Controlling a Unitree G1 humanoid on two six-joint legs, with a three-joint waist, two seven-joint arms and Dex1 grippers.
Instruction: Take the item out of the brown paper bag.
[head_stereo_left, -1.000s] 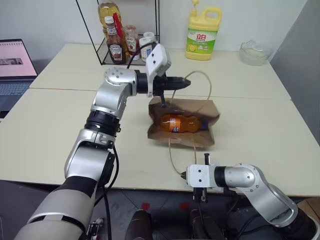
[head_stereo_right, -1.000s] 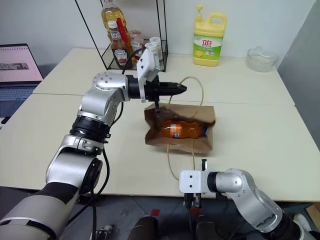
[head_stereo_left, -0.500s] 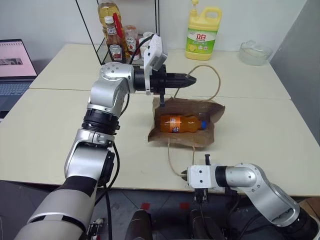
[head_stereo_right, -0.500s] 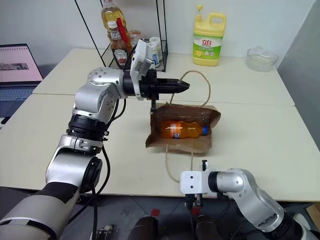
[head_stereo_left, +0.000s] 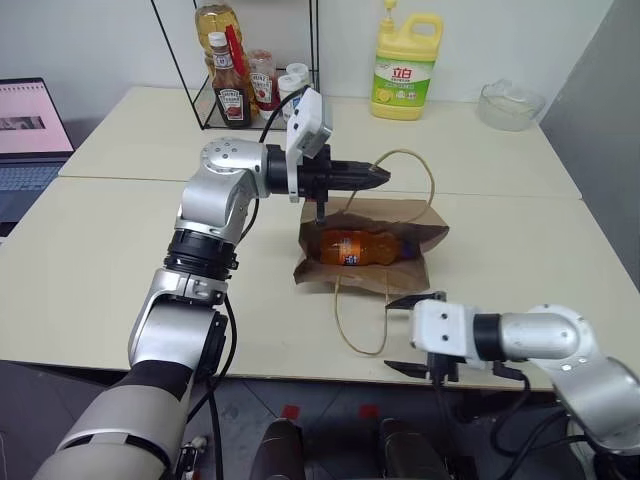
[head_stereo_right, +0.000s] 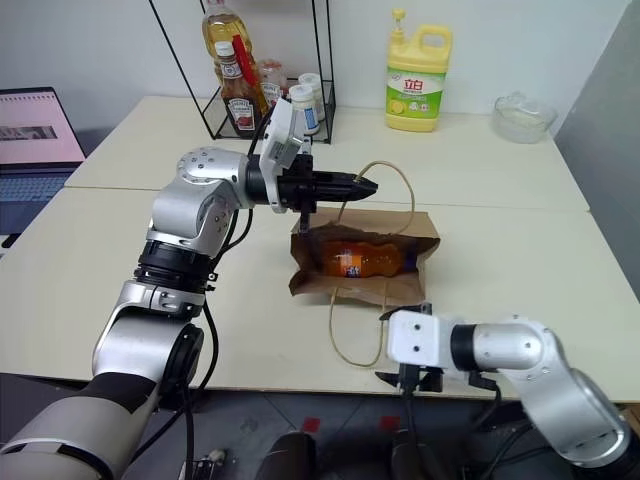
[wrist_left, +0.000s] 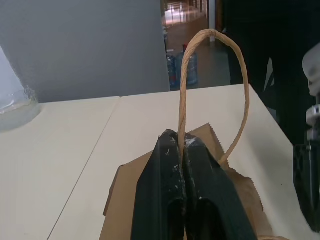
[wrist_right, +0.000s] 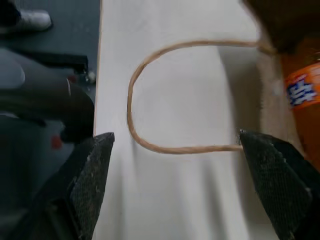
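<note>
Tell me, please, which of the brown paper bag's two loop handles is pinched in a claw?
The far loop handle, raised off the table in the shut left claw; the near loop handle lies flat and free.

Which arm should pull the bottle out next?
Right. The right gripper is open and free at the table's near edge, facing the bag mouth where the bottle lies. The left gripper is shut on the upper handle, holding the bag open.
</note>
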